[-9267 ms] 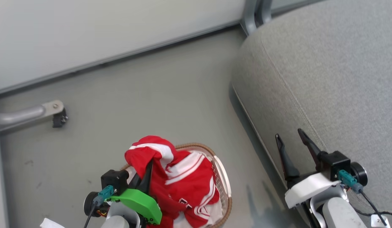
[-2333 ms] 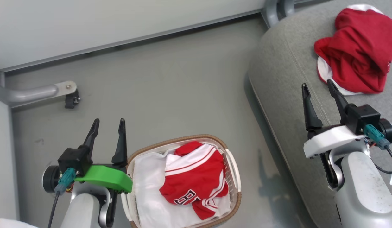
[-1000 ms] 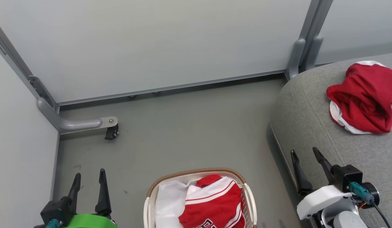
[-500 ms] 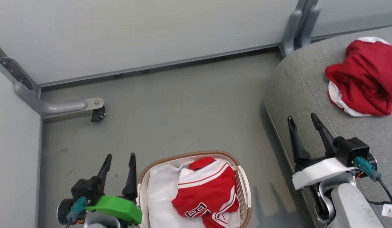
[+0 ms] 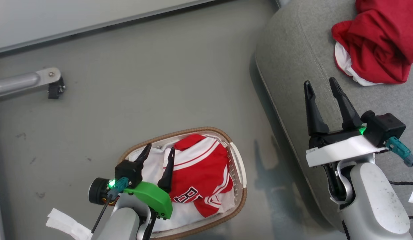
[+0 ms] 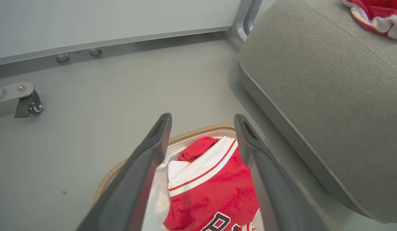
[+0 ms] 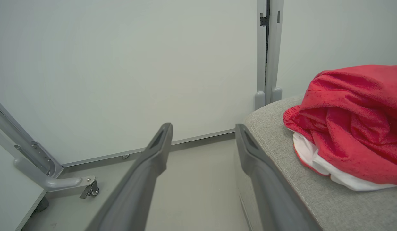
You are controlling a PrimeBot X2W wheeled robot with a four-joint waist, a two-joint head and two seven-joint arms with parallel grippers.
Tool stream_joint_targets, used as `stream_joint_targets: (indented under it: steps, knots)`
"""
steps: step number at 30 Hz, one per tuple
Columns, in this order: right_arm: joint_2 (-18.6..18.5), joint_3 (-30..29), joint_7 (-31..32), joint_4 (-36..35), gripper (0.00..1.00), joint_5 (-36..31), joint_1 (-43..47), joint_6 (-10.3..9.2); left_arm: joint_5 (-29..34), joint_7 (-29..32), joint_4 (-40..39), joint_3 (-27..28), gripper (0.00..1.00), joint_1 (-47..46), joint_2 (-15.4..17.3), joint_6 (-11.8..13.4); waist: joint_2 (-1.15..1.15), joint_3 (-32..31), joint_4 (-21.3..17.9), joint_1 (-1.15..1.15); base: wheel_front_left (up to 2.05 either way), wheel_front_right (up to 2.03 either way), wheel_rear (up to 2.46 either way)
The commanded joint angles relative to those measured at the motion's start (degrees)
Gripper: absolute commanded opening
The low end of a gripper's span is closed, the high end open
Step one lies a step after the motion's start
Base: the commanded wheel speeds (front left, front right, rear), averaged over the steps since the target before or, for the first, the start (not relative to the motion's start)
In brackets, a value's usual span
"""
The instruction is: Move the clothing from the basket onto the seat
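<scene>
Right of the basket [image 5: 240, 166] stood the seat [image 5: 293, 53], the biggest thing before me. Its stitched seam ran along the side facing the basket, and a strip of grey floor [image 5: 159, 83] lay between the two. The basket sat on that floor, a brown woven rim around white slotted walls, with a white liner [image 5: 148, 160] spread inside.

One piece of the clothing, the lettered garment [image 5: 199, 170], was red with white stripes and dark lettering. It lay in the basket on the liner, toward the seat-side half. The other piece, the crumpled garment [image 5: 376, 40], was red with white trim at one edge and lay on the seat, well apart from the basket.

My left gripper [image 5: 160, 147] hung over the basket, fingers spread wide and grasping nothing, with the lettered garment below and between them. I could not tell whether they touched the cloth. My right gripper [image 5: 320, 81] hovered right of the basket over the seat's edge, likewise spread and empty, near the crumpled garment but apart from it.

Far left of the basket, a small dark caster [image 5: 54, 90] under a grey metal foot rested on the floor.
</scene>
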Motion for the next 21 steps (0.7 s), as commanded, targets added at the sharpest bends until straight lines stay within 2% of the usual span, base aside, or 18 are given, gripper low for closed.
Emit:
stream_joint_targets:
  steps: [1,11,21]
  knots:
    - [-0.11,0.16,-0.10,-0.83,1.00,0.84,-1.37,-0.07,0.09,0.04,0.95,-1.12,1.00,-1.86,0.78,-0.17,0.00,6.53,-4.90,0.00,0.00,0.00,0.00]
    - [-0.09,2.49,-0.10,-4.32,1.00,4.40,-5.45,-0.07,-3.51,0.04,8.91,-10.88,1.00,-9.01,3.72,-0.17,0.00,14.40,-9.11,0.00,0.00,0.00,0.00]
    - [-0.08,4.10,-0.10,-5.84,1.00,6.15,-8.03,-0.07,-7.14,0.04,16.56,-19.70,1.00,-14.94,7.07,-0.18,0.00,20.64,-11.49,0.00,0.00,0.00,0.00]
